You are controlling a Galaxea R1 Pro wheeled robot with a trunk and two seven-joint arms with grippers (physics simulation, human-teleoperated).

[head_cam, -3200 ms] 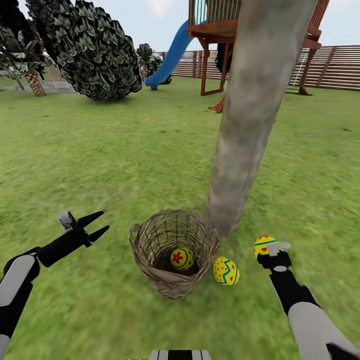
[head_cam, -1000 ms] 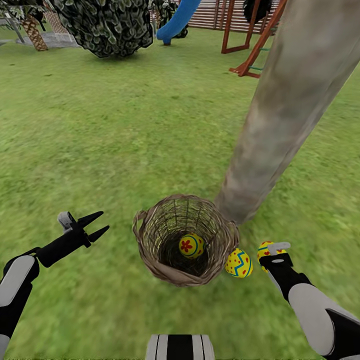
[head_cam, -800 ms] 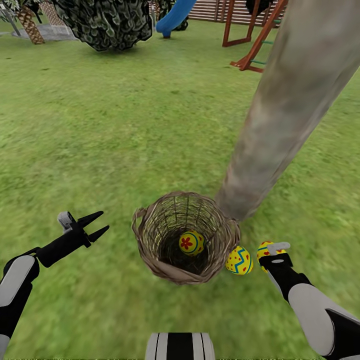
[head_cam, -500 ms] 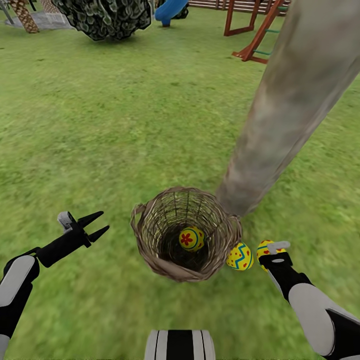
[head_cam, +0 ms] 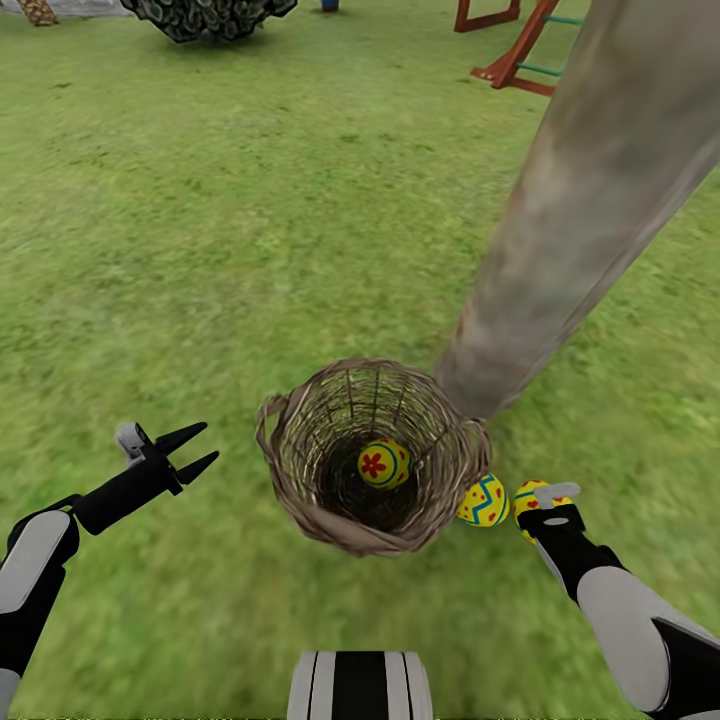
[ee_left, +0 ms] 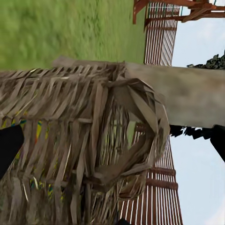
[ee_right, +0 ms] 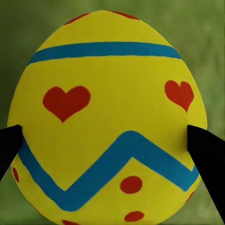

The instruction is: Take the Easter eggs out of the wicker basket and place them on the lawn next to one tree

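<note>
The wicker basket [head_cam: 300, 480] stands on the lawn [head_cam: 200, 250] at the foot of the tree [head_cam: 570, 220]. One Easter egg with a red flower [head_cam: 383, 464] lies inside it. A second egg [head_cam: 483, 500] rests on the grass just right of the basket. Just right of it a third egg [head_cam: 527, 496] sits at grass level with my right gripper [head_cam: 545, 497] shut on it; in the right wrist view this egg [ee_right: 108, 122] has black fingertips [ee_right: 10, 145] touching both its sides. My left gripper [head_cam: 195, 452] hangs open left of the basket, whose weave [ee_left: 84, 140] is close ahead.
A red-brown playset [head_cam: 520, 50] stands far behind the trunk, and a dark bush [head_cam: 205, 15] at the far left. Open grass stretches left of and beyond the basket. The slatted fence [ee_left: 159, 201] shows in the left wrist view.
The head camera has tilted down, so the whole picture has shifted. Both arms and the gripped egg have moved down with my leaning body; the basket and the other two eggs stay where they were.
</note>
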